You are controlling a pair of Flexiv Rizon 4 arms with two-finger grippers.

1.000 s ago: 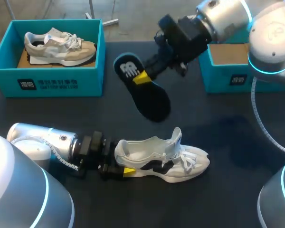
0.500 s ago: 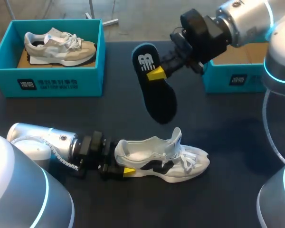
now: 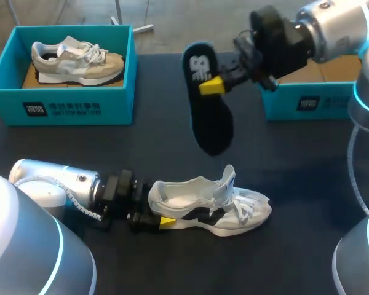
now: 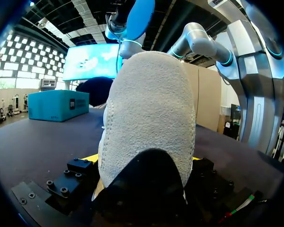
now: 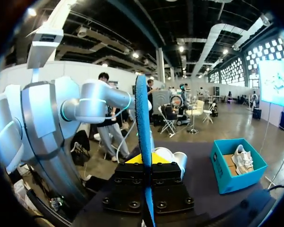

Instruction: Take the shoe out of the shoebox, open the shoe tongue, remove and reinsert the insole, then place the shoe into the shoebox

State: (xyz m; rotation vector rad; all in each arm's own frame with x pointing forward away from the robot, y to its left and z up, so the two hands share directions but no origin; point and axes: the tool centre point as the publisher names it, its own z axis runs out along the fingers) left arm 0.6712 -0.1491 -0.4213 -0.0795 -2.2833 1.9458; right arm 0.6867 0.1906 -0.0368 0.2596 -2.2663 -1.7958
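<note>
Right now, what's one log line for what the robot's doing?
left tool: shut on shoe heel | right tool: shut on insole, midair | shoe: on table

The gripper [image 4: 144, 161] clamps the white shoe [image 4: 149, 109] by its heel — yellow tips flanking.

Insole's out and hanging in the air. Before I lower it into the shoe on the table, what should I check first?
1. Right claw shut on the insole: ok, it pinches the insole near the heel end, clear above the table.
2. Left claw shut on the shoe at its heel: ok, the shoe sits upright.
3. Tongue pulled up: ok, it stands up from the opening.
4. Insole lined up with the shoe's length: not ok, it hangs crosswise to it.
5. Toe end inside the shoe clear: cannot tell.
</note>
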